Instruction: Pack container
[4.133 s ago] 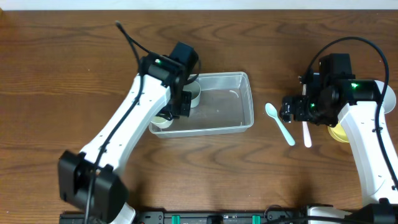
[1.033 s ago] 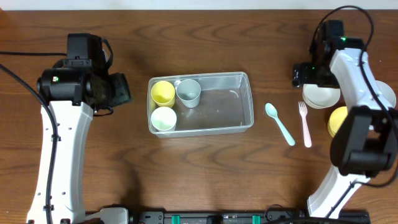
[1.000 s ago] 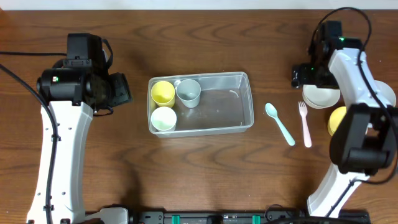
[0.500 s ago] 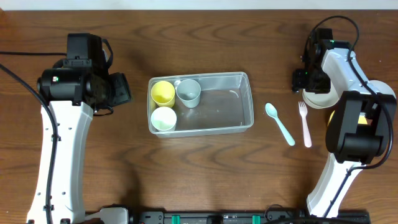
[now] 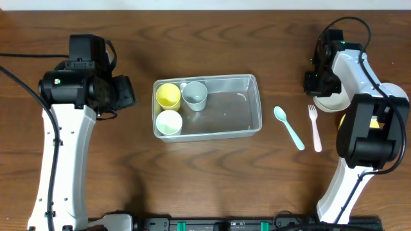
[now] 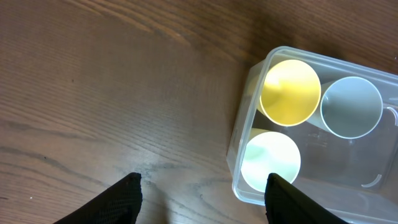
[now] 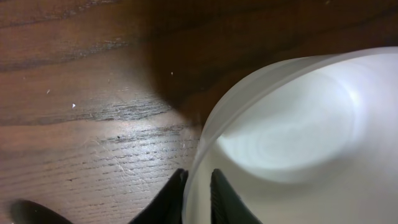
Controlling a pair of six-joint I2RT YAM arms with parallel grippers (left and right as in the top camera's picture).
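The clear container (image 5: 239, 110) sits mid-table with a yellow cup (image 5: 168, 95), a grey-blue cup (image 5: 194, 95) and a pale green cup (image 5: 169, 122) standing in its left end. My left gripper (image 5: 123, 94) hovers left of it, open and empty; the left wrist view shows the container's corner (image 6: 238, 146) ahead of my left gripper (image 6: 202, 186). At the far right my right gripper (image 5: 316, 85) is shut on the left rim of a white bowl (image 5: 332, 101). In the right wrist view the two fingers (image 7: 174, 194) pinch the white bowl's (image 7: 292, 130) rim.
A light blue spoon (image 5: 289, 127) and a pink fork (image 5: 314, 127) lie side by side right of the container. A yellow bowl (image 5: 347, 119) sits partly under the right arm, and another white bowl (image 5: 402, 101) peeks out at the far right edge.
The right gripper has closed from open onto the white bowl's rim, and its arm has turned slightly over the bowl. The left arm has moved up and away from the container, and its gripper has opened.
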